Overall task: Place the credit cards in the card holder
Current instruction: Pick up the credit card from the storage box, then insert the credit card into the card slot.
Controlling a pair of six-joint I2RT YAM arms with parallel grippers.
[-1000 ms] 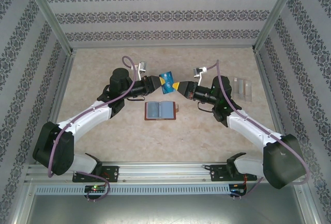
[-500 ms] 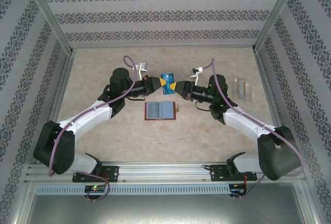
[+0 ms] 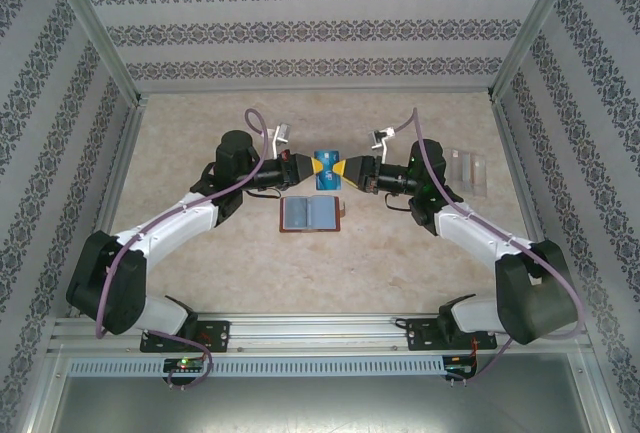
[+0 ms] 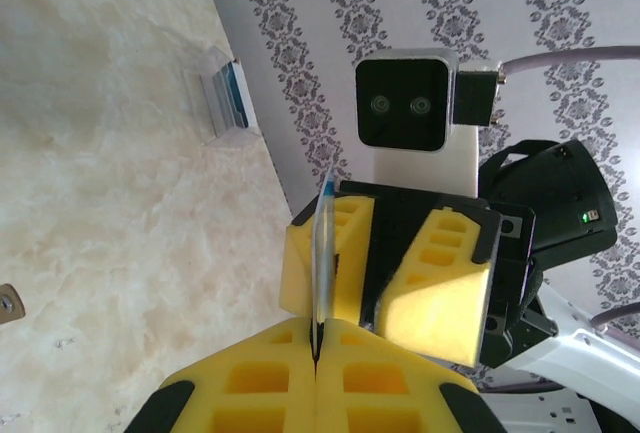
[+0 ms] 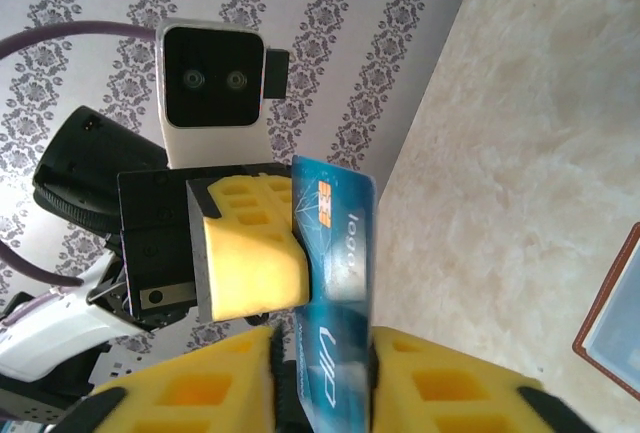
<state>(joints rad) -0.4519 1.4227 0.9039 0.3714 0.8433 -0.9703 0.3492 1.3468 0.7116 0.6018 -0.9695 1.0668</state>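
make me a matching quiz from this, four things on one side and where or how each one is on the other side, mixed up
Things:
1. blue card
2. card holder
3. clear case
4. left gripper

Place or state:
A. lying open on the table
B. shut on the card
C. at the table's right edge
D. held up off the table

Pairs: 1-D, 2-A, 3-C, 4-B
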